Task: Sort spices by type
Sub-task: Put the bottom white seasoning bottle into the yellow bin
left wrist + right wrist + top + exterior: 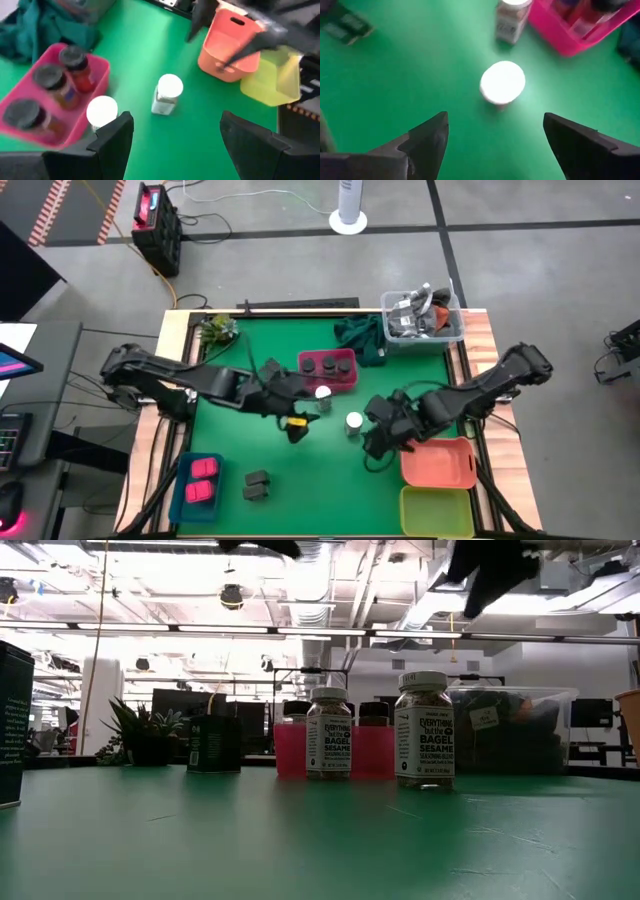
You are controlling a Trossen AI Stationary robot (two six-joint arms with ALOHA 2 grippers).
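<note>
Pink tray [345, 383] holds three dark jars [327, 364]; blue tray [180, 480] two pink packets [202, 479].

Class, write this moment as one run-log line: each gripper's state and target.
left gripper: open, over white-capped jar by pink tray | right gripper: open, above second white-capped jar | nothing held

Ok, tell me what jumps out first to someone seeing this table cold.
Two white-capped round jars stand out on the green table: one mid-table, right under the open right gripper, the other beside the pink plastic tray. That tray, toward the far side, holds three dark-lidded brown jars. The open left gripper hovers over the table's middle, near both white-capped jars.
</note>
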